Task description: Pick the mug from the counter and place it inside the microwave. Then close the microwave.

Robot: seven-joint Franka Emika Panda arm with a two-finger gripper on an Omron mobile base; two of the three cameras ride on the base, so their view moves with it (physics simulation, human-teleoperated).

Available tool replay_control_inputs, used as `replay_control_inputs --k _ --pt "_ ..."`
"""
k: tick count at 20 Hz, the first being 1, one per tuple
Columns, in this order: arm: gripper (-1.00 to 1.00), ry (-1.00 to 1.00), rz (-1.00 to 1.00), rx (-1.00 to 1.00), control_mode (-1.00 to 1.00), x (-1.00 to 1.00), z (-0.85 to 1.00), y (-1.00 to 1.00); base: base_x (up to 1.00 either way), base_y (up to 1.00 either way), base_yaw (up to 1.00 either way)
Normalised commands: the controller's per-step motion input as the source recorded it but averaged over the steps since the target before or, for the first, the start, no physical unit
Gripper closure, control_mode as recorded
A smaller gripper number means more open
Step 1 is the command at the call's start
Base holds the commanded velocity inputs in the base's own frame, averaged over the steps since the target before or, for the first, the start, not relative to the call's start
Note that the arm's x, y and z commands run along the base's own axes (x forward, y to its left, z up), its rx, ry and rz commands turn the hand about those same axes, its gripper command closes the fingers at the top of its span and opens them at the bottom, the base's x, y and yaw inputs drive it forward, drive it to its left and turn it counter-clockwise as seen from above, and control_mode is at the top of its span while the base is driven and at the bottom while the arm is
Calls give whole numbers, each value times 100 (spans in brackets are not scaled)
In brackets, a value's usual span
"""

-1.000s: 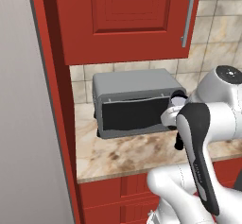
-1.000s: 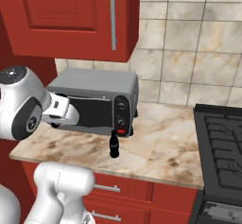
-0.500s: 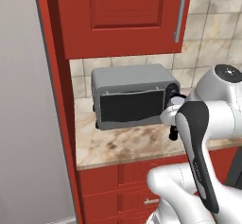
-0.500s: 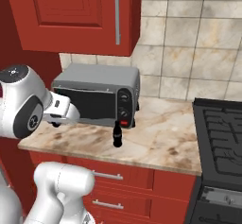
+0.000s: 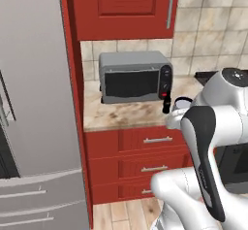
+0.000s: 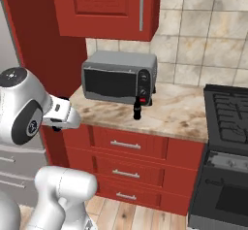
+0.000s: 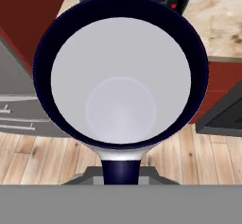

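1. Backing away from the counter point(image 6: 179, 110), the base is carrying both base cameras with it. The toaster oven point(image 5: 134, 76) is now looking farther off, and a grey fridge point(image 5: 34, 103) is coming into the left base view at 9 o'clock.
2. Clamped on the mug point(image 7: 120, 90), the gripper point(image 7: 121, 170) is carrying it off the stone, out over the wooden floor.
3. In the hand view the mug's open mouth is facing the camera, with the toaster oven peeking past its rim at 12 o'clock.
4. In the left base view the mug is hanging just beside the dark bottle point(image 5: 166, 104), at about its 3 o'clock, tucked against the arm's wrist.
5. Judging by its look, the mug is rigid, light and smooth-glazed, so it is likely prone to slipping or chipping. Pinching the handle is working, though it is leaving little margin against swinging.
6. Placing it in the microwave and shutting the door are still waiting.
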Motion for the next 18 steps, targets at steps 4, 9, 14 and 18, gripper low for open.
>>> replay_control_inputs --k 4,9,14,18 --pt "100 0 0 0 100 0 0 0 -37 0 29" --pt "100 0 0 0 100 0 0 0 -28 0 34" --pt "100 0 0 0 100 0 0 0 -35 0 39" --pt "100 0 0 0 100 0 0 0 -50 0 38"
